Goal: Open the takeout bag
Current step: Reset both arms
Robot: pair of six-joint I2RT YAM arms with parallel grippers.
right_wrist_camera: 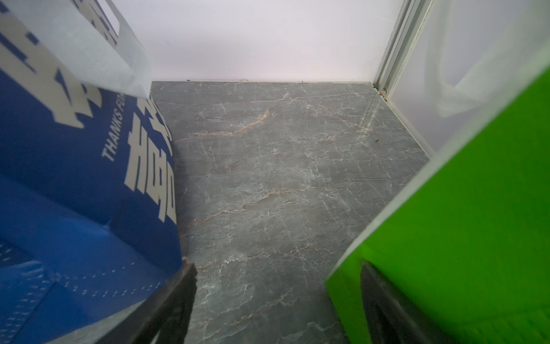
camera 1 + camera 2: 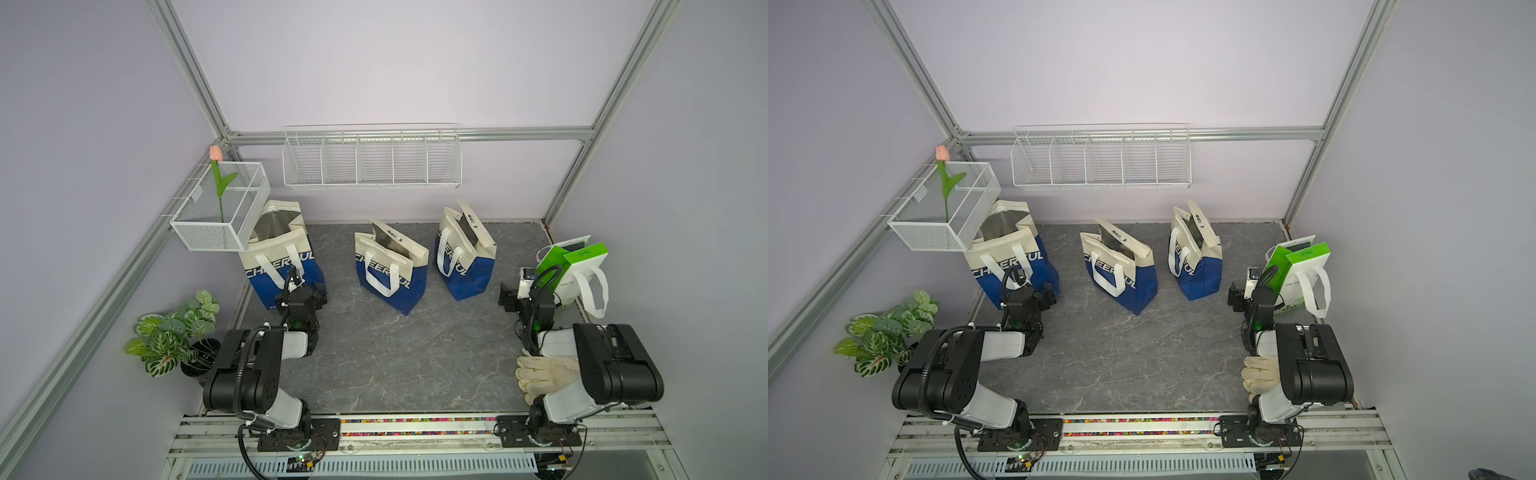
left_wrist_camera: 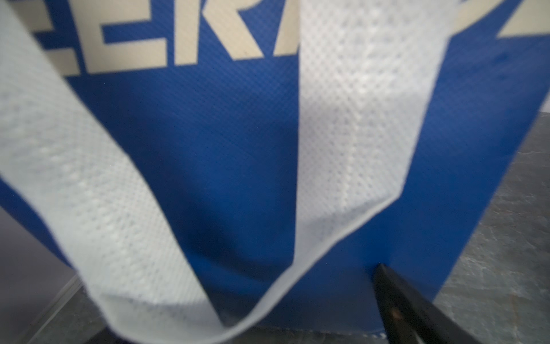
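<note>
Left blue bag [image 2: 266, 257] stands at the far-left corner of the surface [image 2: 395, 365], mouth gaping, silver lining showing. Left gripper [image 2: 304, 291] sits low against its blue front face, jaws spread wide with nothing between them. The white handle [image 3: 104, 208] droops across the left wrist view. Right gripper [image 1: 276, 268] is spread too and empty, between the right blue bag [image 2: 469, 278] and the green bag [image 2: 582, 257] at the right edge. Middle blue bag [image 2: 395, 286] is mid-surface, mouth narrower. Judgement: reach stage, no hold taken; which bag is meant I cannot tell. Next move likely calls for rising to a rim or handle, pinching one layer only, and pulling outward while the other arm steadies the bag.
</note>
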